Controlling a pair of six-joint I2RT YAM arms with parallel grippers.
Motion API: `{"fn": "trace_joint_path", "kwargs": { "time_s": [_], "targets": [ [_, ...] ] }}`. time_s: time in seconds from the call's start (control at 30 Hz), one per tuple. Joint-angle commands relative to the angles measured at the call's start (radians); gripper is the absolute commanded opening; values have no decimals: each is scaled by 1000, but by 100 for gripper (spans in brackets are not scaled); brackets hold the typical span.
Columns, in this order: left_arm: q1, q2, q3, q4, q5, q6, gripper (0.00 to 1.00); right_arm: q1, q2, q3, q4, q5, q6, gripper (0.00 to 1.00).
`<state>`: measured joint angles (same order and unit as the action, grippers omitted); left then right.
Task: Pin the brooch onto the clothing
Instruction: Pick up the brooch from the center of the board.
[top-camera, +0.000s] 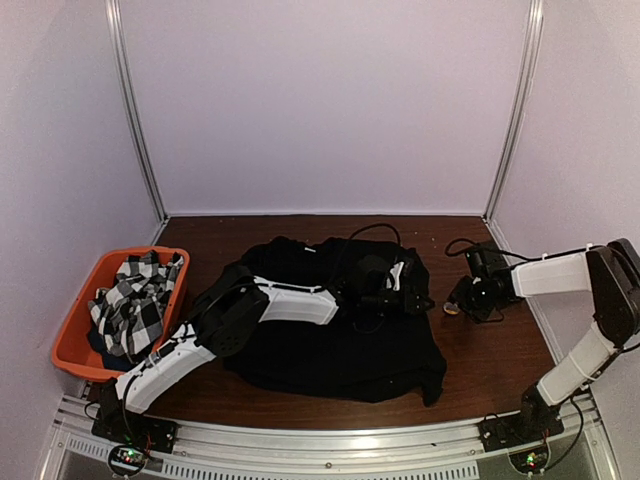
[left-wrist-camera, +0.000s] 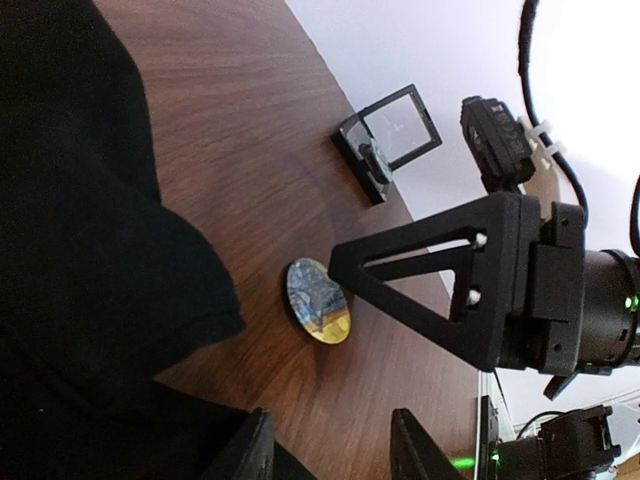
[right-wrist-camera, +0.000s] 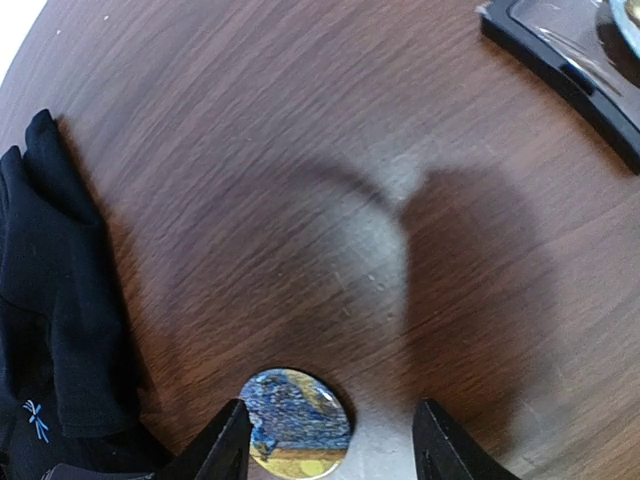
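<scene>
The brooch (right-wrist-camera: 295, 420) is a round blue-and-yellow badge lying flat on the wooden table, just right of the clothing (top-camera: 340, 345), a black T-shirt spread out mid-table. My right gripper (right-wrist-camera: 335, 445) is open above it, and its left finger overlaps the badge's left edge. My left gripper (left-wrist-camera: 335, 455) reaches over the shirt's right edge (left-wrist-camera: 90, 250) and is open with bare wood between its fingers. The brooch (left-wrist-camera: 318, 301) lies a little ahead of it, beside the right gripper's black finger (left-wrist-camera: 440, 290). A small light-blue print (right-wrist-camera: 35, 418) shows on the shirt.
A black case with a clear lid (left-wrist-camera: 390, 140) sits on the table beyond the brooch, also at the top right of the right wrist view, case (right-wrist-camera: 570, 50). An orange basket (top-camera: 75, 340) holding a black-and-white checked cloth (top-camera: 135, 295) stands at the left. White walls enclose the table.
</scene>
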<state>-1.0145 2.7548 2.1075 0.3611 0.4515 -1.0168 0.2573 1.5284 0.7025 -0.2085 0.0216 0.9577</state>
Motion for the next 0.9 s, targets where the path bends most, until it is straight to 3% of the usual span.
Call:
{"fn": "trace_joint_path", "kwargs": {
  "time_s": [0.0,0.33,0.87],
  "targets": [
    [5,-73,-4,-94,-69,11,39,-4,44,3,71,-81,10,57],
    [5,-86,29,-291,-141,23,44,-2,151,35,64,-123,-12,56],
    [10,-174,-92,-243,-146,39,47,48,66,43,-185,113,-135,62]
  ]
}}
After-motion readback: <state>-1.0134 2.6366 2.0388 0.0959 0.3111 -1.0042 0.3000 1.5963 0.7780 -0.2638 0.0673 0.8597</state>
